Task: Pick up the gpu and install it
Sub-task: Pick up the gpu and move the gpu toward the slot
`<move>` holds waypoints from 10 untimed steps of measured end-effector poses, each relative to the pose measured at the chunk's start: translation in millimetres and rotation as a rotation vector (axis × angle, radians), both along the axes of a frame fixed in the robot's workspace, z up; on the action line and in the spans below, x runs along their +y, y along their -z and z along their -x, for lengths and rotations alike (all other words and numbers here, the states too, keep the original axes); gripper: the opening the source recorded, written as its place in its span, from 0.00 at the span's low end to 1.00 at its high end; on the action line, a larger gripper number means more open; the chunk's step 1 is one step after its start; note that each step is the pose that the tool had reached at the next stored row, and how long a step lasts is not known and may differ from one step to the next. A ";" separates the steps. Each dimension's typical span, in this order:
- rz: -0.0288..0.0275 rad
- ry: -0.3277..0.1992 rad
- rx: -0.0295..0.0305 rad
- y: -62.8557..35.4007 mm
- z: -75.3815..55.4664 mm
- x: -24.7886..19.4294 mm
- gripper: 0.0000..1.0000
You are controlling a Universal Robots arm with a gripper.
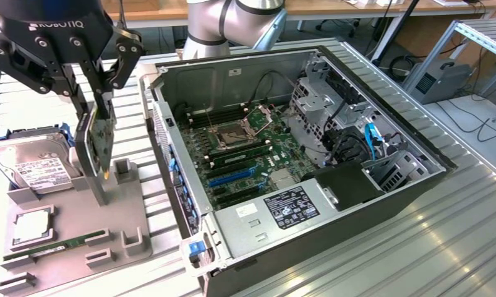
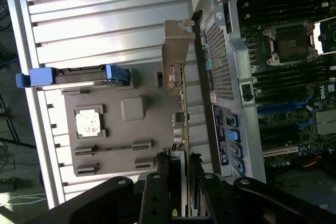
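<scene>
The gpu (image 1: 95, 145) hangs upright and edge-on over the grey holder tray (image 1: 120, 216) at the exterior view's left. It is a thin green card with a dark cooler. My gripper (image 1: 97, 105) is shut on its upper edge, one black finger on each face. In the wrist view the gpu (image 2: 179, 109) runs away from my gripper (image 2: 179, 179), and its silver end bracket (image 2: 176, 51) is at the far end. The card's lower edge is close above the tray's slot posts. I cannot tell whether it still touches them.
The open PC case (image 1: 413, 145) lies to the exterior view's right of the tray, with its motherboard (image 1: 248, 154) and blue slots (image 1: 231, 177) exposed. A hard drive (image 1: 33, 164), a CPU (image 1: 32, 226) and a RAM stick (image 1: 54, 246) rest on the tray. The ribbed metal table (image 1: 446, 247) surrounds them.
</scene>
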State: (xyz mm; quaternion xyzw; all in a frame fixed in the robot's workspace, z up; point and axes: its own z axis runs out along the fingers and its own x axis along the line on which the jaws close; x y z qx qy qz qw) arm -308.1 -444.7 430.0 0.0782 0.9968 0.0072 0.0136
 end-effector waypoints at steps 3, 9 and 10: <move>0.0000 0.000 0.0000 -0.8 0.0 0.0 0.27; 0.0001 0.000 0.0001 -2.8 0.0 0.0 0.27; 0.0000 0.000 0.0000 -3.2 0.0 0.0 0.27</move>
